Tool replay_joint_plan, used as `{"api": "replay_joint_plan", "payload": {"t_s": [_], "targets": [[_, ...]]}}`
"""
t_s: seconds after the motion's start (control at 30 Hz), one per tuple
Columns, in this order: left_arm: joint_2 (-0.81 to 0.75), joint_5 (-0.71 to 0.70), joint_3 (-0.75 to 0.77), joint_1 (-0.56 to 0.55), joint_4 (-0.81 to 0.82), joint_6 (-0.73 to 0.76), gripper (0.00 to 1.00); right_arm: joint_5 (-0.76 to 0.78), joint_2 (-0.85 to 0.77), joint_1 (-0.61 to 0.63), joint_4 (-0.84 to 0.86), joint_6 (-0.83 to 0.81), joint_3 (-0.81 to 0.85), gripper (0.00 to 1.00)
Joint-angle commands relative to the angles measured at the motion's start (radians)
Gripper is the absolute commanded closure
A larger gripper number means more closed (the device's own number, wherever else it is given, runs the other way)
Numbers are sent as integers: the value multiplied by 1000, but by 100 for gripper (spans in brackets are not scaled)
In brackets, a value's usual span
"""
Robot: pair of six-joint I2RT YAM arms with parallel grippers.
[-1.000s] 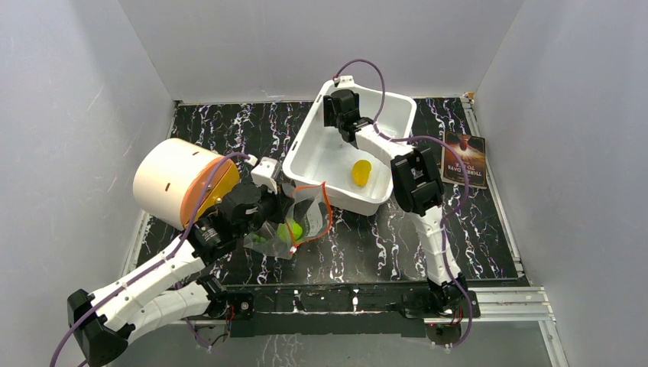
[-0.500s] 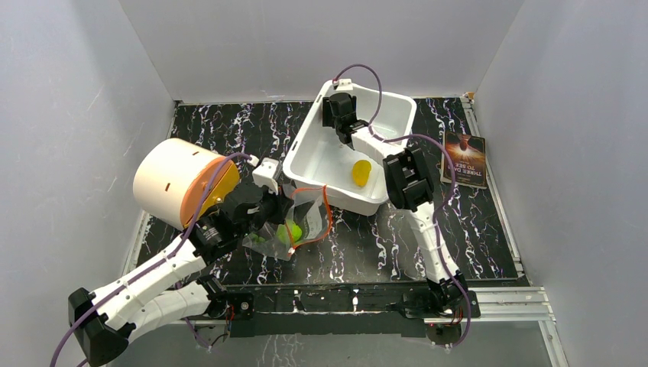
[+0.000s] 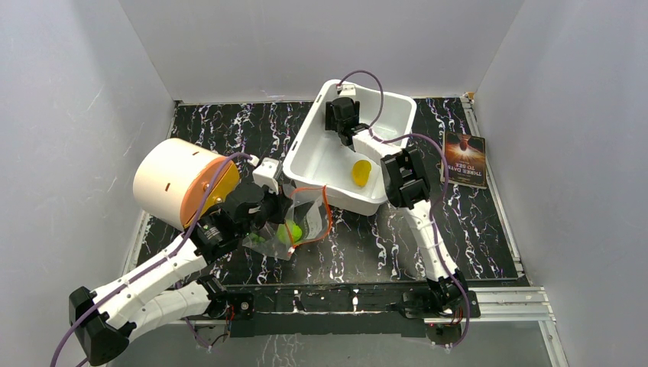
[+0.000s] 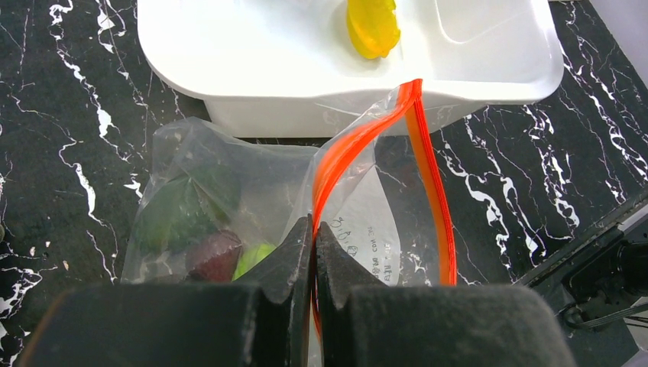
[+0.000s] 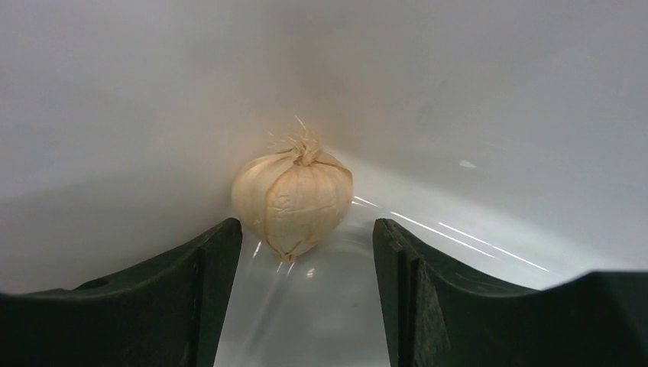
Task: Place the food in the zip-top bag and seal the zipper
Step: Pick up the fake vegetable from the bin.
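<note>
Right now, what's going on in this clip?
The left hand pinches the mouth of the zip-top bag beside the white tub; avocado, lime and a dark purple fruit are inside, zipper unsealed. The right hand is open in the tub, lined up on a garlic bulb, not gripping it. A mango piece also lies there.

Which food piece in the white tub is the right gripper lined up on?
The beige garlic bulb, framed just ahead of the open right gripper. The yellow mango piece lies apart from it, nearer the white tub's front wall.
</note>
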Motion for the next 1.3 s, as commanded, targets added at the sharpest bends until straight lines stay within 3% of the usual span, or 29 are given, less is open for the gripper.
{"api": "replay_joint_plan", "payload": {"t_s": [0.0, 0.5, 0.93, 1.27], "targets": [[-1, -32, 49, 0, -18, 12, 100, 0, 31, -9, 66, -7, 62, 38], [14, -33, 68, 0, -28, 6, 100, -51, 0, -21, 150, -62, -6, 62], [-4, -27, 52, 1, -16, -11, 100, -138, -217, -22, 224, -75, -291, 66], [-1, -27, 54, 0, -5, -14, 100, -212, -447, -21, 160, -77, -526, 66]]}}
